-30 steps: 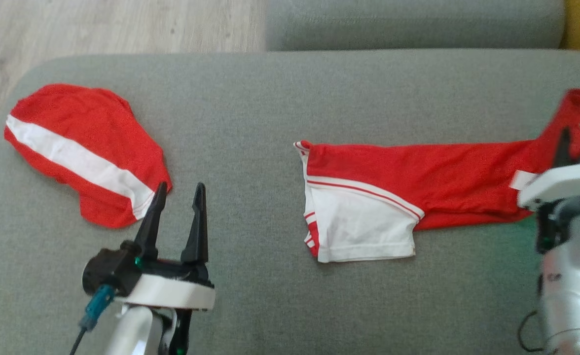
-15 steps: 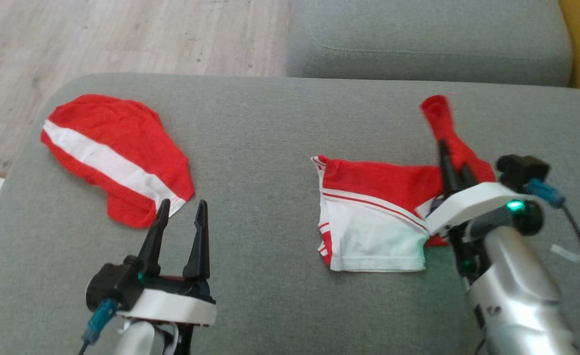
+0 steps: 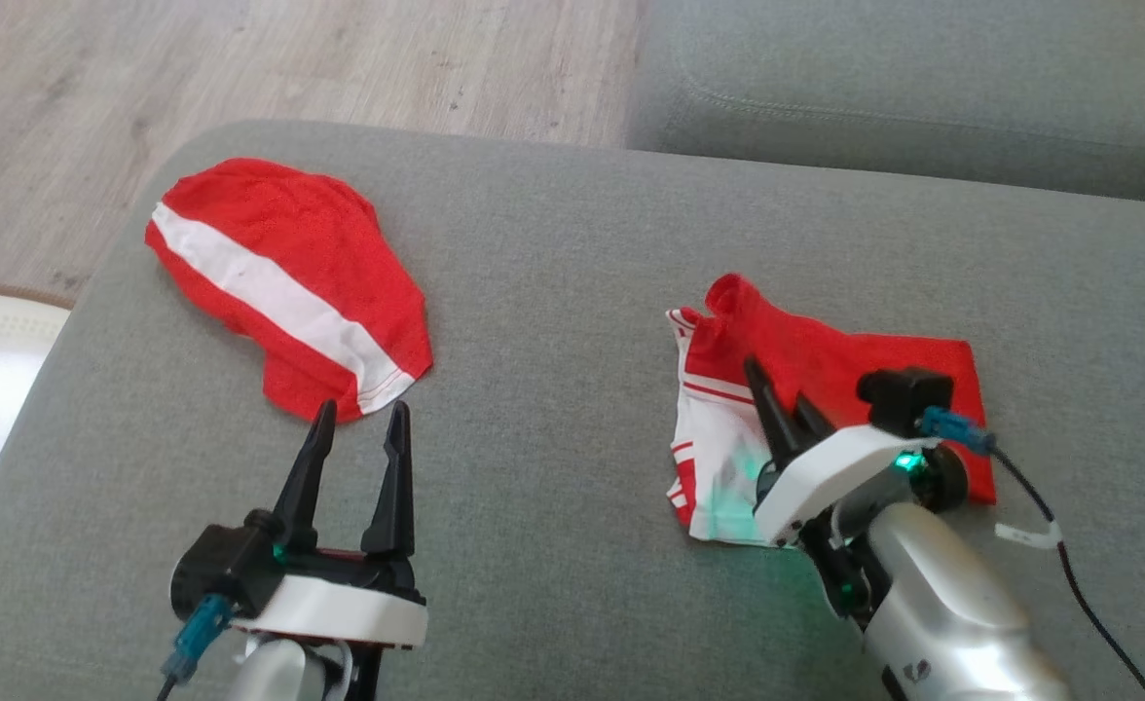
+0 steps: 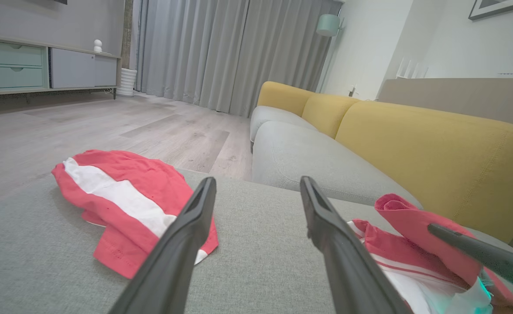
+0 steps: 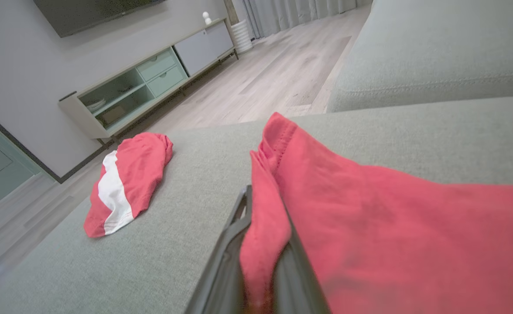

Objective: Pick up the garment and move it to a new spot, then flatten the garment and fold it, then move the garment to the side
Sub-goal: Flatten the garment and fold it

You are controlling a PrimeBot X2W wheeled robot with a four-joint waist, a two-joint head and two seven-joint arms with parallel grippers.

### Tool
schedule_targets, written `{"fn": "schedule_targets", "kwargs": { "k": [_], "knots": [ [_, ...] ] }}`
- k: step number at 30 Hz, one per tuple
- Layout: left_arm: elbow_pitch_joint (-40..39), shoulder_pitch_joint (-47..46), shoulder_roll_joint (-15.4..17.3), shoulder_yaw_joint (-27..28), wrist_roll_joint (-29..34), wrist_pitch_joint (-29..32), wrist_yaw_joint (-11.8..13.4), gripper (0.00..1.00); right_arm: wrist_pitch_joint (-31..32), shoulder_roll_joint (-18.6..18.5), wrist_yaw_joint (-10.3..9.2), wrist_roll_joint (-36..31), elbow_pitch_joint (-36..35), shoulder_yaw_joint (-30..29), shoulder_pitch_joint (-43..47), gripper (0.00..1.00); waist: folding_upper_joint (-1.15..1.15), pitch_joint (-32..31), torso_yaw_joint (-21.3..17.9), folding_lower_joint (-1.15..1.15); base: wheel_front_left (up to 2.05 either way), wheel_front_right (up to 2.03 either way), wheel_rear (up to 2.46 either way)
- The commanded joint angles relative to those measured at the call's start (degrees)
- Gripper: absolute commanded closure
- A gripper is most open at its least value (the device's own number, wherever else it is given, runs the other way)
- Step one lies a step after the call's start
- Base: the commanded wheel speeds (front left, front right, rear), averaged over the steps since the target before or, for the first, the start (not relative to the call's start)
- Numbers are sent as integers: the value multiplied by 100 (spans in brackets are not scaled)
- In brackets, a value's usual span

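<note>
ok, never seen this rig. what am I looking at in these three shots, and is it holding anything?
It is a wheeled robot with two arms, each ending in a gripper with two dark fingers. One picture looks down from a camera on its head. The other two come from a camera on each wrist, looking along that arm's own fingers.

The surface is a grey sofa seat. Two garments lie on it: a striped garment, red with a white band, at the robot's left, and a red and white garment at its right.

The left gripper hovers open near the striped one, holding nothing. The right gripper is shut on a red edge of the red and white garment; the right wrist view shows fabric pinched between its fingers.
</note>
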Motion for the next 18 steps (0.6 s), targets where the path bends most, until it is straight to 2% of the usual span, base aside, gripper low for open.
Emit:
{"fn": "schedule_targets", "kwargs": {
  "k": [1,4,5,6,7,10,13,18],
  "knots": [
    [-189,-161,46,196,1,-29,9,0,-86,55,-5,37,-137,125,-113,100,0,25,20,0,0,0,0],
    [-189,-155,39,194,-1,-29,9,0,-134,55,-5,95,42,290,-131,100,0,63,36,0,0,0,0],
    [-188,-154,38,196,-1,-29,9,0,-143,55,-5,112,76,374,-137,64,0,75,36,0,0,0,0],
    [-184,-153,36,201,-2,-29,9,0,-151,55,-5,181,70,469,-133,6,0,84,35,0,0,0,0],
    [-177,-154,35,204,-1,-29,9,0,-130,55,-5,291,27,607,-117,0,0,89,32,0,0,0,0],
    [-153,-155,30,214,-6,-29,9,0,-12,55,-5,599,-236,1156,-91,0,0,96,-16,0,0,0,0],
    [-136,-144,25,221,-6,-29,9,0,-54,55,-5,636,-399,1544,-157,0,0,65,-113,0,0,0,0],
    [-172,-135,21,271,2,-29,9,0,-334,55,-5,506,-203,1283,-374,0,0,4,-355,0,0,0,0]
  ]
}}
